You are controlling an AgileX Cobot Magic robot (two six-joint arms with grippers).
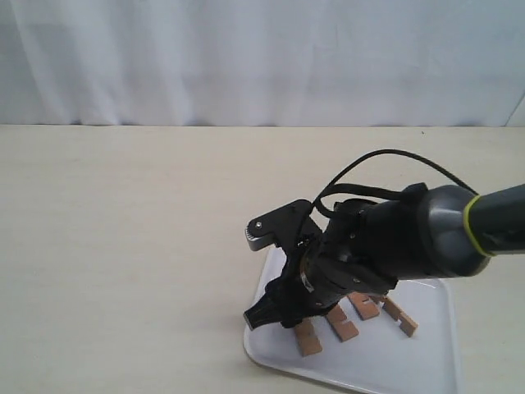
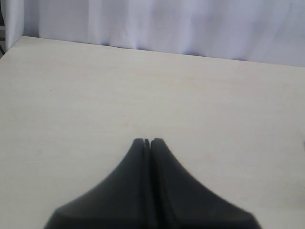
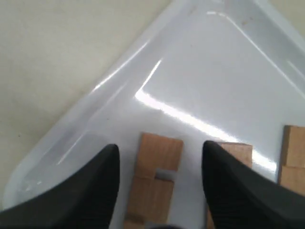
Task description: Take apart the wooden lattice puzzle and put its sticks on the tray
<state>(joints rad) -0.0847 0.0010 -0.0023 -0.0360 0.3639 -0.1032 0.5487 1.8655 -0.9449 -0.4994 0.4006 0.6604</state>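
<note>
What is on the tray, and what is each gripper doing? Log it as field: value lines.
tray: white, low rim, on the table
sticks: four seen, lying apart in a row on the tray, partly hidden by the arm
task state: sticks separated, no interlocked grid in view
right gripper: open, low over the tray, one stick between its fingers; contact unclear
left gripper: shut, empty, over the table
</note>
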